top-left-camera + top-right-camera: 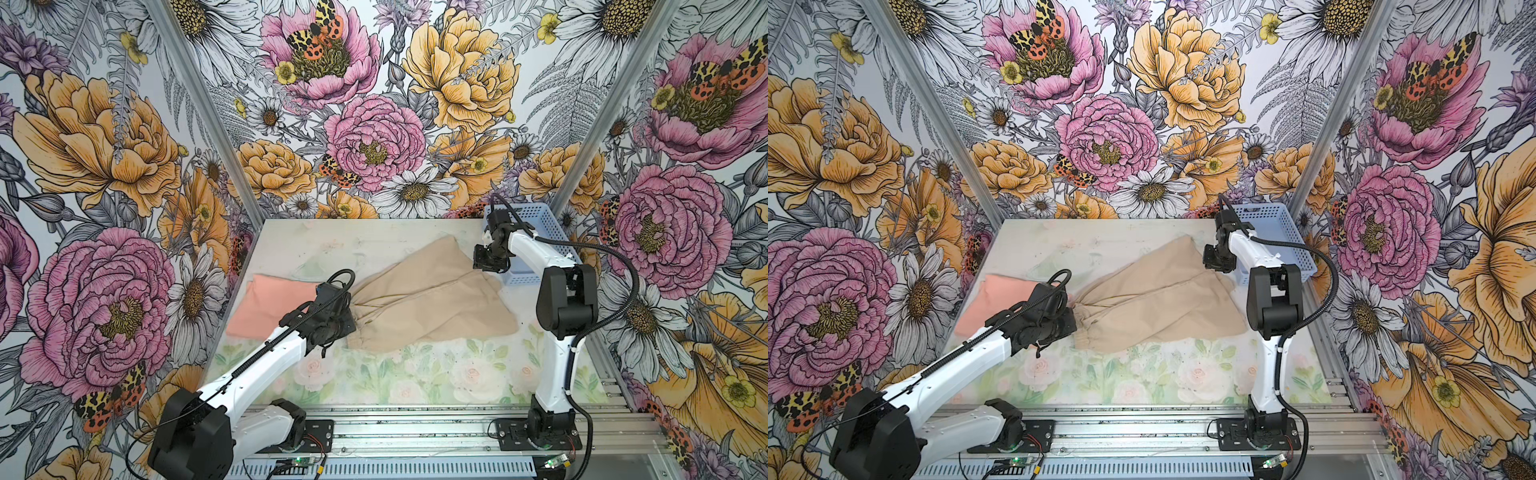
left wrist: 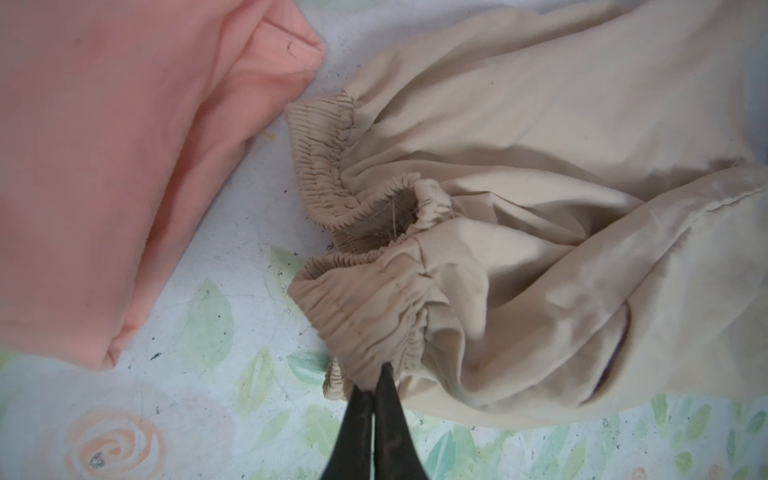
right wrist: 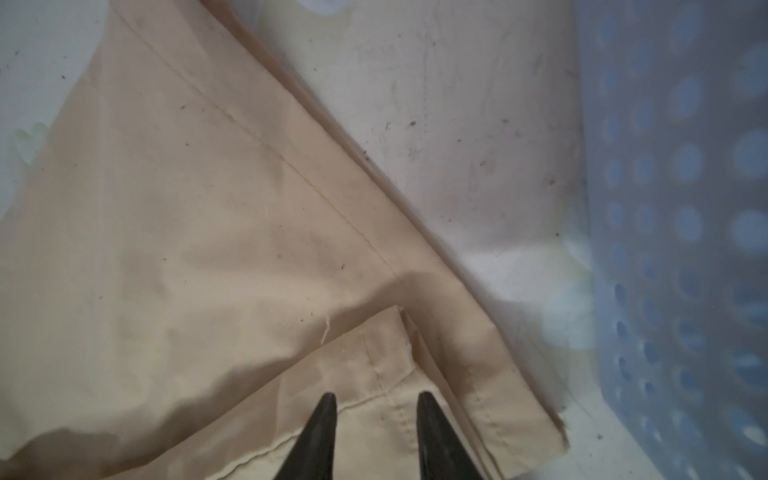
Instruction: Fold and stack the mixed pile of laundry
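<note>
Progress, roughly half: peach T-shirt (image 1: 266, 307) looks folded, well apart from the blue basket (image 1: 540, 224); beige trousers (image 1: 432, 299) sprawl unfolded beside it. Left gripper (image 2: 376, 376) clamps their waistband; right gripper (image 3: 376, 397), jaws parted, holds nothing.

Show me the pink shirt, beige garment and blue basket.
pink shirt (image 1: 266, 305): in a top view, flat middle.
beige garment (image 1: 432, 291): in a top view, middle.
blue basket (image 1: 540, 221): in a top view, perforated wall.

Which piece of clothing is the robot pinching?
The beige garment: the left gripper is shut on its gathered elastic edge. The folded pink shirt lies untouched beside it.
</note>
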You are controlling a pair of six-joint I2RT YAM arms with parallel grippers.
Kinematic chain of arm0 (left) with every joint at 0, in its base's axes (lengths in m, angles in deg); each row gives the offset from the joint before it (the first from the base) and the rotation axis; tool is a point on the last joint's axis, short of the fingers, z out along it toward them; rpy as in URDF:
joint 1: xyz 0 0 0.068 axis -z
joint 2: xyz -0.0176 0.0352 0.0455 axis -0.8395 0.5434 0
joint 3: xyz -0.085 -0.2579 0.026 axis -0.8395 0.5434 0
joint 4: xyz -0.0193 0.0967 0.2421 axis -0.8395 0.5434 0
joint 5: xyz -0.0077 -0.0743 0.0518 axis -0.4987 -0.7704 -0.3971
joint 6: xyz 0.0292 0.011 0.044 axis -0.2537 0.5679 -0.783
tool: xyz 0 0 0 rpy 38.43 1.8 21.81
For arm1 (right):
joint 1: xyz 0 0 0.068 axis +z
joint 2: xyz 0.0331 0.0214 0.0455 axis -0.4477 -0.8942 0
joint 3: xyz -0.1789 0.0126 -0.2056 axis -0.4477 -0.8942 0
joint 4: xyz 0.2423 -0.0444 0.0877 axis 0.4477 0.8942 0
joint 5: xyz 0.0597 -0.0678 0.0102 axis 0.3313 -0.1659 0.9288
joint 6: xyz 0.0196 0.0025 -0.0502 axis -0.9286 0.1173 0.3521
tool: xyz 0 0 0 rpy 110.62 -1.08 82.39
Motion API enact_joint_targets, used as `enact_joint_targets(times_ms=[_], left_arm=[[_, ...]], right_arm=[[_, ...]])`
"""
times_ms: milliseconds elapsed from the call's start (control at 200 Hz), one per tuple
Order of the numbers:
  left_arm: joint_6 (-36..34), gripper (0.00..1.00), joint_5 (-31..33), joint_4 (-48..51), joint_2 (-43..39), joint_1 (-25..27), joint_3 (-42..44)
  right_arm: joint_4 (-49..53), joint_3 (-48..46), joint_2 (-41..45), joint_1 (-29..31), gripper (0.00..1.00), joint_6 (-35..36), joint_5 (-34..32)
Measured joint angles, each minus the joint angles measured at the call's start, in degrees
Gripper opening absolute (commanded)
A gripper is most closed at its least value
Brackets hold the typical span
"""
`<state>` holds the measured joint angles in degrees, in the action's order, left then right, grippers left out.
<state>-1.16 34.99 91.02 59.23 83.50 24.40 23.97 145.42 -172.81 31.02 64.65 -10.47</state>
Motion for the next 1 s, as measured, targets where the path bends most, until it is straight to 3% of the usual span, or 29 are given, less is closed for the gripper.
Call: enact_joint_targets(times_ms=[480, 806, 1001], left_arm=[[0.2, 0.0, -0.7, 0.0, 0.0, -0.5, 0.0], [0.2, 0.0, -1.0, -0.1, -0.4, -0.7, 0.3], [0.2, 0.0, -1.1, 0.0, -0.9, -0.8, 0.7]], right_arm=[[-0.3, 0.6, -3.6, 0.0, 0.39, -0.2, -1.7], [-0.4, 0.6, -4.3, 0.0, 0.18, -0.3, 0.2], [-0.5, 0.6, -4.5, 0.0, 0.23, -0.6, 1.2]])
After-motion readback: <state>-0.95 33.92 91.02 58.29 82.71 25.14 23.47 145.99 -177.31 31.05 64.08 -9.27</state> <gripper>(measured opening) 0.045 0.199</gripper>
